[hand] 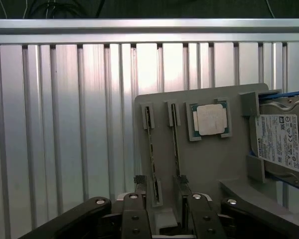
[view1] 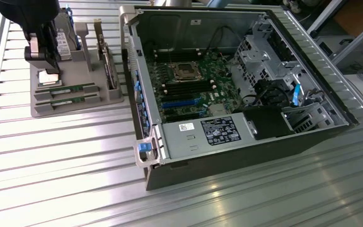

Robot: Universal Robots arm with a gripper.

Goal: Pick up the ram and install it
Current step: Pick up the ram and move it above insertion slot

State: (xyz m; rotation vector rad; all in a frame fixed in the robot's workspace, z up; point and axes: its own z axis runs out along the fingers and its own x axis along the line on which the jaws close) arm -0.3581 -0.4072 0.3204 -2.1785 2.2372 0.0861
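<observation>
Two green ram sticks point(hand: 150, 149) point(hand: 176, 144) stand on edge in slots of a grey holder point(hand: 204, 169). In the exterior view the ram sticks point(view1: 64, 90) lie at the near end of the holder point(view1: 74, 101), at that view's left. My gripper point(hand: 165, 221) hovers over the sticks' ends, open, its fingers point(hand: 134, 219) on either side of them and holding nothing. From outside, the gripper point(view1: 46, 64) hangs just above the holder. The open computer case point(view1: 232, 85) shows the motherboard with black memory slots point(view1: 181, 88).
On the holder also sit a square silver processor point(hand: 210, 119) and an upright hard drive point(hand: 281, 144) with a white label. The case's tall side wall point(view1: 131, 71) stands between holder and motherboard. A power supply point(view1: 200, 135) fills the case's near end. Ribbed metal table point(view1: 62, 161).
</observation>
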